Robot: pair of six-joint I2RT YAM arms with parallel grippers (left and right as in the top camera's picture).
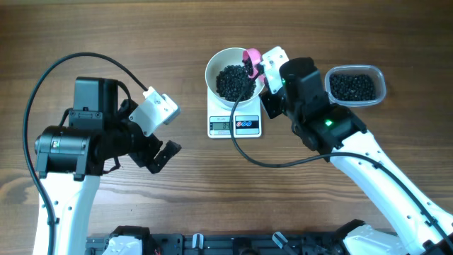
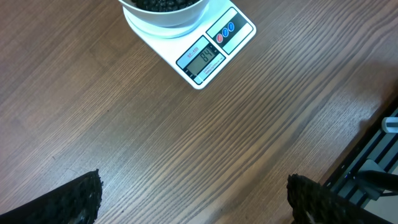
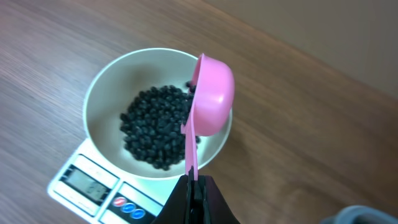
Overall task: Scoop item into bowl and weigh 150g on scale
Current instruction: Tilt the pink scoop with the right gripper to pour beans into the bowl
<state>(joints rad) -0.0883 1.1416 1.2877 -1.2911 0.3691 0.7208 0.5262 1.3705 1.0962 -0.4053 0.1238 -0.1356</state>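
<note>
The bowl hides most of the scale; only the front strip shows, and its digits are clear enough to read. Beans are heaped in the bowl. The right pincer is clamped tight on the handle of a pink scoop, which is tipped over the bowl's rim with its inside turned away. The left pincer gapes wide and empty over bare table, its fingertips in view. A tub sits beyond the right arm.

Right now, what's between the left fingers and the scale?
Only bare wooden table; the left wrist view shows it running from the left fingers up to the scale.
</note>
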